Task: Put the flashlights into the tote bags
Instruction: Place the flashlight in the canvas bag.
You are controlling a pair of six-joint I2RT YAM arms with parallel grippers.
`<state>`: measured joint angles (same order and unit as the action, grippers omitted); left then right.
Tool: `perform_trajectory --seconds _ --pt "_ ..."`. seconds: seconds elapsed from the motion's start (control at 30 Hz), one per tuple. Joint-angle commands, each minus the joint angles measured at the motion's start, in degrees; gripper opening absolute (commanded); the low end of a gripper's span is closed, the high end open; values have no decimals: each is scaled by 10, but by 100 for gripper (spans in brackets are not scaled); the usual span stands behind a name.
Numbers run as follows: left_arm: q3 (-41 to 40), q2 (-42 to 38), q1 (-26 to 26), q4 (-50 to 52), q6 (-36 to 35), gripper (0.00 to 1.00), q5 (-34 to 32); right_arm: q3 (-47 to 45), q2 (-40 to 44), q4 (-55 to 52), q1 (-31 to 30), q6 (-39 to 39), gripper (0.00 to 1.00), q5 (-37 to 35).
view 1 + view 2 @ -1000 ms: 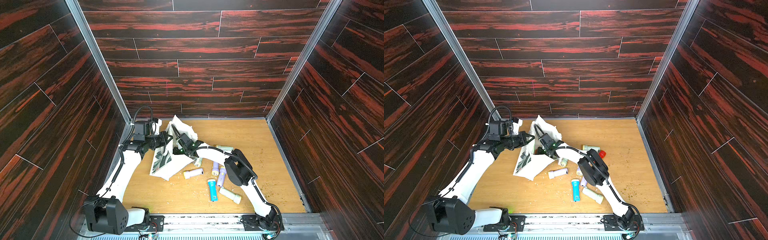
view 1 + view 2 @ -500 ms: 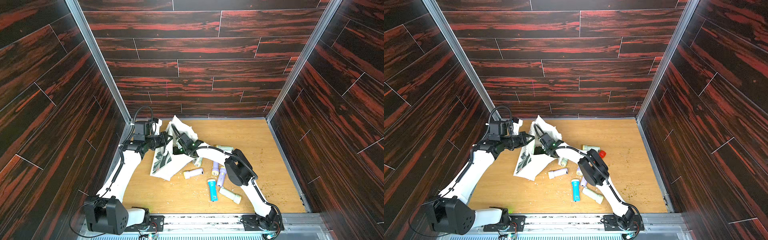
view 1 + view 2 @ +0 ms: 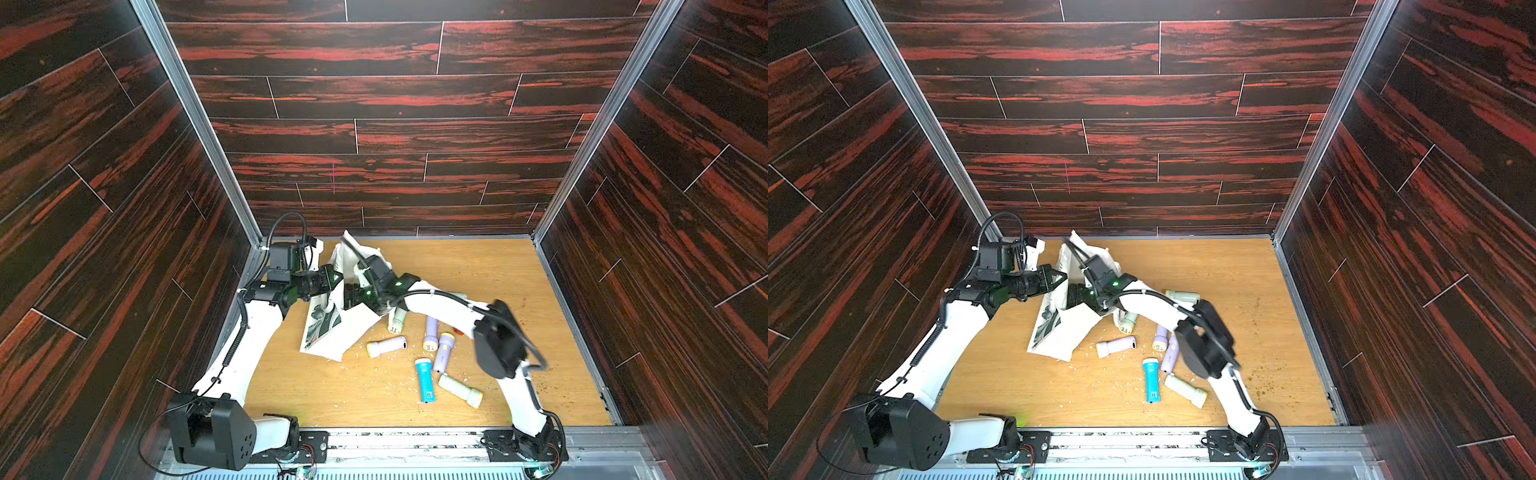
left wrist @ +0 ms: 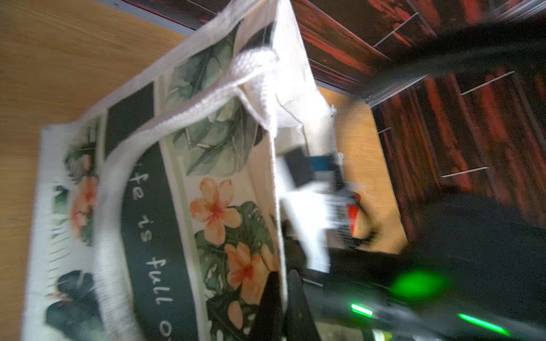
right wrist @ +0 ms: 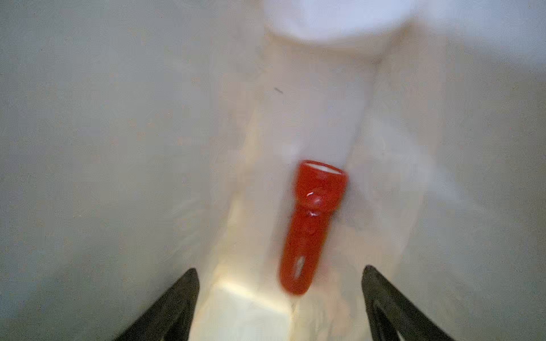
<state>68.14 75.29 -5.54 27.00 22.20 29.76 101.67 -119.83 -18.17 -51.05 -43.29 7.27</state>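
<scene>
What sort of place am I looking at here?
Likely a robot test booth: dark panel walls box in a wooden tabletop, with the left arm and right arm mounted on a metal rail at its front.

We count one tote bag [image 3: 336, 336] and, on the wooden floor [image 3: 332, 395] between its middle and right edge, seven in plain sight: three lavender flashlights [image 3: 444, 352], one blue flashlight [image 3: 424, 379] and three cream flashlights [image 3: 461, 390]. We count one more, a red flashlight [image 5: 313, 227], inside the bag in the right wrist view.
</scene>
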Motion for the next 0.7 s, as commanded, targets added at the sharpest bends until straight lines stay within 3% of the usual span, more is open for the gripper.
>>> perform_trajectory --seconds 0.0,0.27,0.37,0.43,0.67 --pt "20 -14 -1 36 -25 0 -50 -55 103 51 -1 49 87 -35" --pt "51 -11 -1 94 -42 0 -106 -227 271 122 10 70 87 -116" --pt "66 -17 -1 110 -56 0 -134 -305 335 139 11 59 95 -194" --pt "73 -19 -1 110 -60 0 -149 -343 364 123 17 38 99 -246" --pt "82 -8 -1 122 -65 0 -136 -451 429 11 109 -67 99 -287"
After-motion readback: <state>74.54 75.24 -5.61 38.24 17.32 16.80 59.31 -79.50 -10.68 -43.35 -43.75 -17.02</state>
